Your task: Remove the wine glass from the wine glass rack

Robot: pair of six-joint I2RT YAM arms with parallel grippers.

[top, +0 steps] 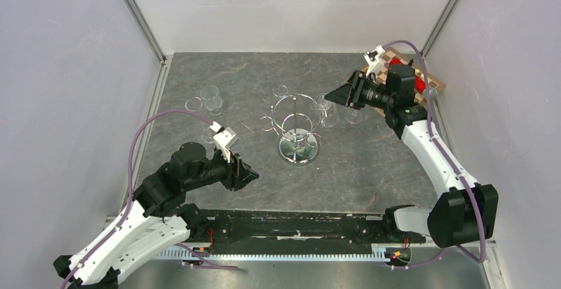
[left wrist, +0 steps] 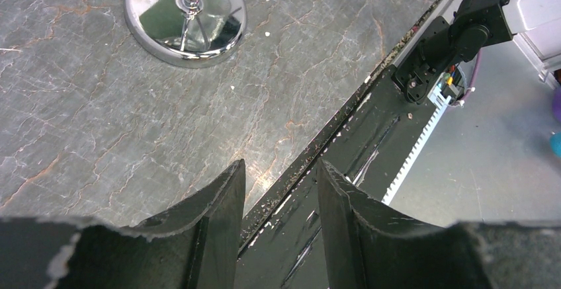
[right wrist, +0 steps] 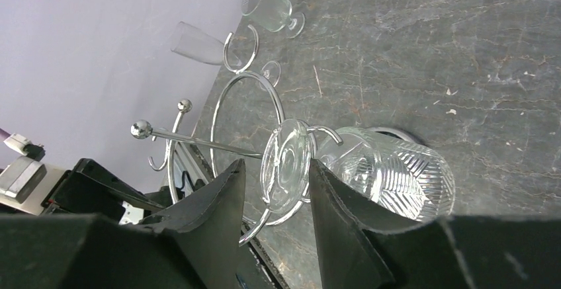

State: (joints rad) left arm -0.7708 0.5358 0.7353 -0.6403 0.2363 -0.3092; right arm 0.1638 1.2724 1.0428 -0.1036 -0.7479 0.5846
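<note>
Standing on dark veined tabletop: wine glass rack; pale walls.

The shiny chrome wire rack stands mid-table; its top ring, its loops and the clear cut-glass wine glass hanging on its right side obstruct any pass there. Another clear glass stands just right of that, close beside the right gripper. The grey slate tabletop in front of the rack is open.
</note>
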